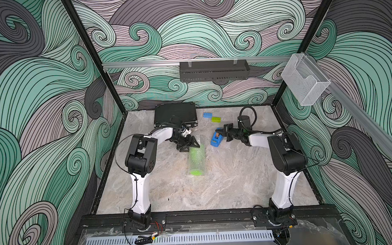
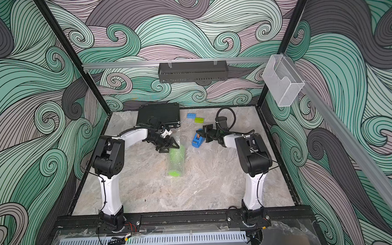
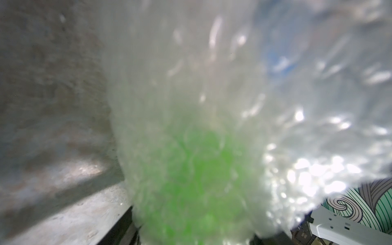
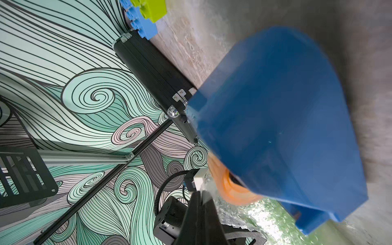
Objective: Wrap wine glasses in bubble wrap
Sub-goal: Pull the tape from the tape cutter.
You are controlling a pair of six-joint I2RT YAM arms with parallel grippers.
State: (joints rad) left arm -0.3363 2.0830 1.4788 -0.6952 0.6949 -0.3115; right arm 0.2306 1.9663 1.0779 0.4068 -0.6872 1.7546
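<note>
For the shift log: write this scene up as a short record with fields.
goblet: lying on its side on the table, rolled inside the bubble wrap, foot toward the robot
left end effector: jaws apart at the roll's far end; grip unclear
right end effector: shut, at the blue tape dispenser
other items: black case, blue brick and green brick near the back wall
</note>
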